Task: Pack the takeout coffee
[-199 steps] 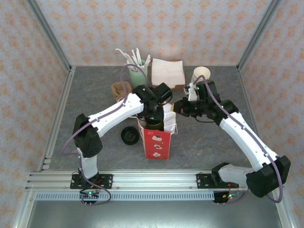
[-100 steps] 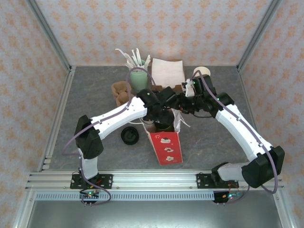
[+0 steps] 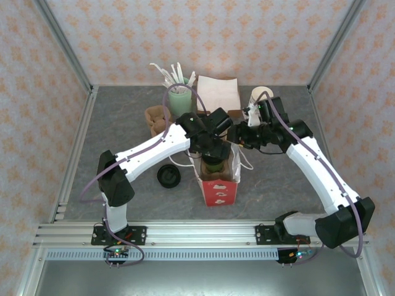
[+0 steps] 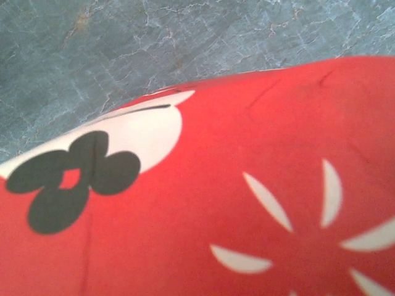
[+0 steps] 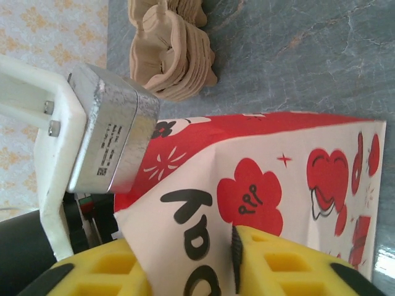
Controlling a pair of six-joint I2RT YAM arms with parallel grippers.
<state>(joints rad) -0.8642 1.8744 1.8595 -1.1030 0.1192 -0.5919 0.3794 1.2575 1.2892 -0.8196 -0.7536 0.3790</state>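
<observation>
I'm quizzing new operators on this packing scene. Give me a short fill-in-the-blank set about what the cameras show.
1. The red-and-white bag stands ____ on the table.
2. The left claw hangs over the bag's open ____.
3. The right claw pinches the bag's ____ between its yellow fingers.
4. The flat black lid lies on the bag's ____ side.

Missing words: upright; top; edge; left

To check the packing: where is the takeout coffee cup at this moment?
In the top external view the takeout coffee cup sits in the open mouth of the red-and-white paper bag, near the table's middle, just under the left gripper.
</observation>
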